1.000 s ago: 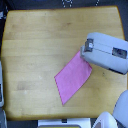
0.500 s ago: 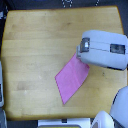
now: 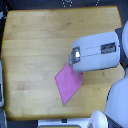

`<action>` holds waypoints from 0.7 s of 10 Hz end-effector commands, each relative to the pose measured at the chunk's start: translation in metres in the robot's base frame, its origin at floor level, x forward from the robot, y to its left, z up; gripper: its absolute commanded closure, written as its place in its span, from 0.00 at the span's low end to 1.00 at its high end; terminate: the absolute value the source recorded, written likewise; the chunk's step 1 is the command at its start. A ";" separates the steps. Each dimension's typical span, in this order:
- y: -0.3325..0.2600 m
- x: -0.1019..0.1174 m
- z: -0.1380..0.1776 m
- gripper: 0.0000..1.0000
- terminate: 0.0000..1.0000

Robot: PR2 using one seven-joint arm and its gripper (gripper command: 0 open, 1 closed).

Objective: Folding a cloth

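Seen from above, exterior view only. Wooden table (image 3: 35,45) filled most of the frame, pale grain, bare across its 9 to 12 o'clock stretch.

Cloth (image 3: 68,81) lay partly on the table, its upper-right end lifted, at about 5 o'clock from table centre, toward the near edge. Pink-magenta, plain, four-cornered, set as a skewed diamond: one corner pointed toward 6 o'clock, another toward 9 o'clock. Upper-right part hidden under the arm. Visible part looked smooth; too blurred to tell any crease or doubled layer.

Arm (image 3: 97,52) came in from 3 o'clock, a bulky grey-white housing with a dark panel on top and a small dark face at its 9 o'clock end. Overlapped the cloth's 1 o'clock corner.

Tool (image 3: 74,67) sat beneath the housing's tip, right where the cloth edge vanished. Fingers not visible. They were pinching the cloth's lifted end.

White rounded robot body (image 3: 117,100) at 4 o'clock, off the table edge. Dark floor at the 12 o'clock margin.
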 end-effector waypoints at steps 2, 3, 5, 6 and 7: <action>0.102 -0.031 0.009 1.00 0.00; 0.105 -0.035 0.008 1.00 0.00; 0.110 -0.051 0.002 1.00 0.00; 0.115 -0.064 -0.006 1.00 0.00; 0.117 -0.070 -0.009 1.00 0.00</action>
